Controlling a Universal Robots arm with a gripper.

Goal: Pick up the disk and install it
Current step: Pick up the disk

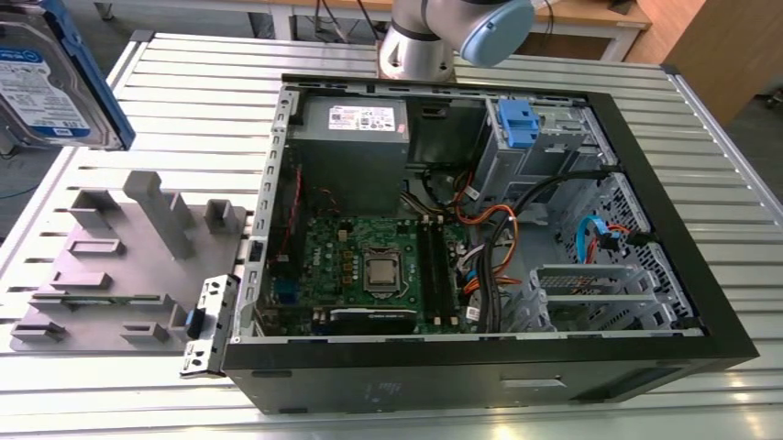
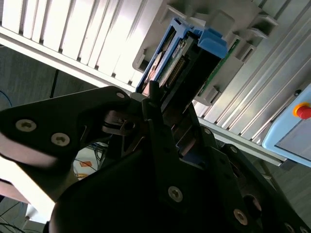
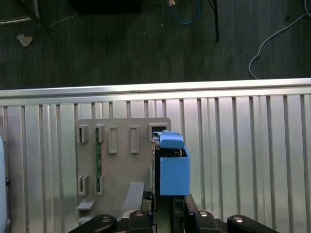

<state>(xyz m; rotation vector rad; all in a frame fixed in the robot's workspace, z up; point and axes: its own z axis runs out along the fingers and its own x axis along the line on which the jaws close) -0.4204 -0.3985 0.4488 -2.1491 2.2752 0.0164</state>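
The disk [image 1: 51,81], a silver drive with a blue-and-white label and blue side rails, hangs in the air at the exterior view's upper left, above the grey fixture [image 1: 123,266]. In the second wrist view my gripper [image 2: 170,114] is shut on the disk [image 2: 187,58], one black finger on each flat face. The first wrist view sees the disk [image 3: 174,170] edge-on, with its blue rail facing the camera, held by the gripper [image 3: 166,212] over the fixture [image 3: 121,155].
The open computer case [image 1: 685,275] lies on the slatted metal table [image 1: 183,64], with the motherboard [image 1: 367,266], a grey power supply [image 1: 355,128] and a drive bay with a blue clip [image 1: 518,124] inside. The arm's base [image 1: 423,41] stands behind the case.
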